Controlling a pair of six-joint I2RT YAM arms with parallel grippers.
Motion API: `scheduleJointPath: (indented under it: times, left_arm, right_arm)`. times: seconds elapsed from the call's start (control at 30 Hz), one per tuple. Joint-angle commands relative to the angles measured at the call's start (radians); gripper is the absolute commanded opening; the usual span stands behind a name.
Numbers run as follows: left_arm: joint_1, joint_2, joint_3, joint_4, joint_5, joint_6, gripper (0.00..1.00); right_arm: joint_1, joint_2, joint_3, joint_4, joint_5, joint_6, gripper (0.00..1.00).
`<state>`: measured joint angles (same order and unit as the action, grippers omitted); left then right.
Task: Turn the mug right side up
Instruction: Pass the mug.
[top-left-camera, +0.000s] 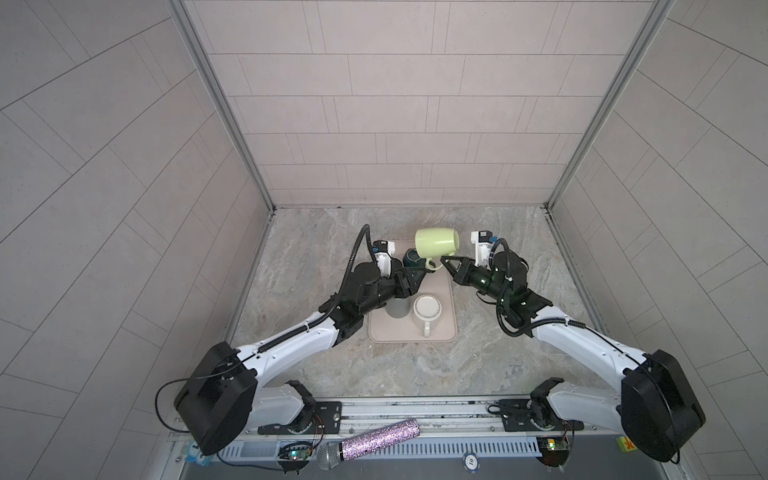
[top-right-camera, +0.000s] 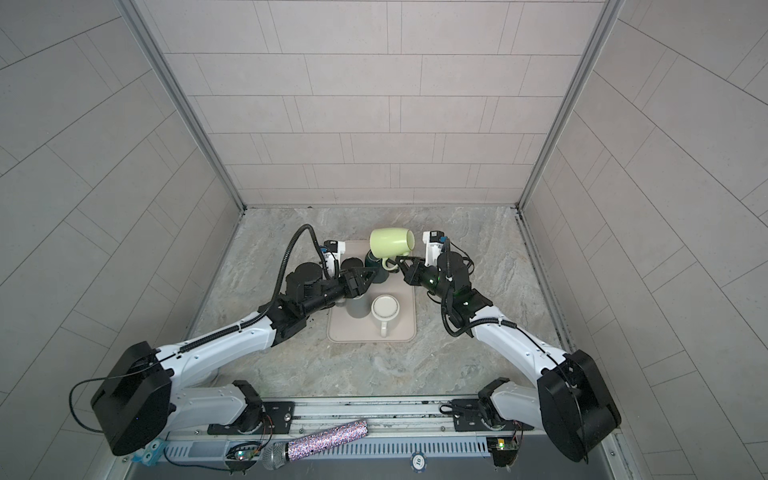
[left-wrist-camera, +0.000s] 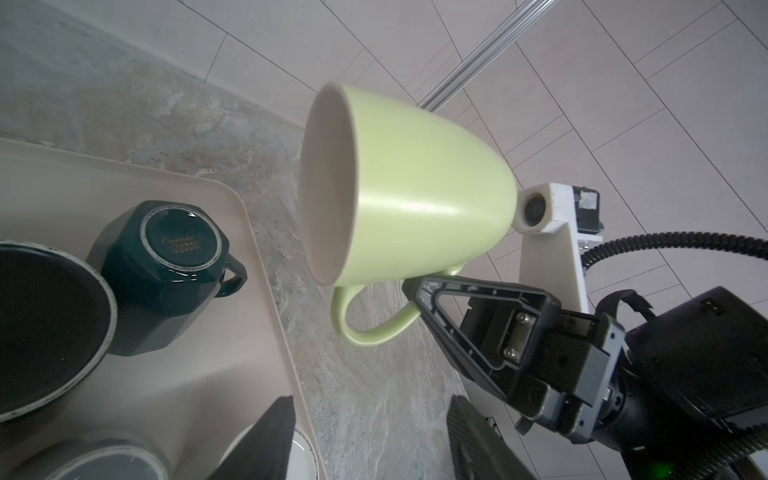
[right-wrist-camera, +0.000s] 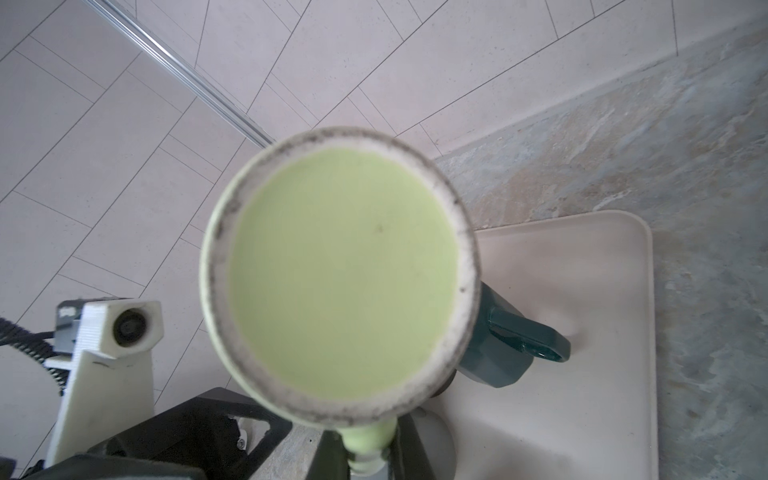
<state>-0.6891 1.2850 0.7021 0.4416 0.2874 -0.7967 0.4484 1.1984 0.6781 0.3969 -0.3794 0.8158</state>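
The left gripper (top-left-camera: 415, 275) hovers with jaws parted and empty over a beige tray (top-left-camera: 445, 332); just right of it the pale green mug (top-left-camera: 436, 244) hangs sideways in the air, its handle (left-wrist-camera: 365, 328) clamped in the right gripper (top-left-camera: 444, 261). On so slim a hold it could swivel or slip onto the dark green mug (left-wrist-camera: 166, 266) standing on the tray nearby. Marbled grey countertop (top-left-camera: 311, 257), pale tiled walls (top-left-camera: 395, 124).

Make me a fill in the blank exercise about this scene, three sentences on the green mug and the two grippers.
The right gripper is shut on the green mug, gripping its ____.
The green mug hangs in the air, tipped onto its ____.
The jaws of the left gripper stand ____, with nothing between them.
Missing words: handle; side; open.
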Motion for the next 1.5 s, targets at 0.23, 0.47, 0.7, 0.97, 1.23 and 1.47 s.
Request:
scheduleJointPath:
  times: [0.23,0.47,0.7,0.97,1.23,1.47]
  left_arm:
    - [0.054,0.068,0.107,-0.006,0.186,0.116,0.52]
    - [0.054,0.125,0.136,-0.003,0.212,0.134,0.40]
    - [0.053,0.153,0.152,-0.041,0.189,0.169,0.40]
    - [0.057,0.164,0.160,-0.020,0.190,0.170,0.43]
    - [0.058,0.175,0.160,0.053,0.231,0.158,0.32]
    - [0.058,0.175,0.161,0.064,0.252,0.152,0.00]
  right_arm:
    - [0.000,-0.039,0.003,0.176,-0.093,-0.019,0.00]
    - [0.000,-0.025,-0.009,0.257,-0.128,0.009,0.00]
    - [0.000,-0.013,-0.011,0.302,-0.152,0.028,0.00]
    - [0.001,0.010,-0.014,0.326,-0.169,0.044,0.00]
    - [0.001,0.036,-0.012,0.355,-0.188,0.072,0.00]
    - [0.001,0.044,-0.012,0.349,-0.178,0.073,0.00]
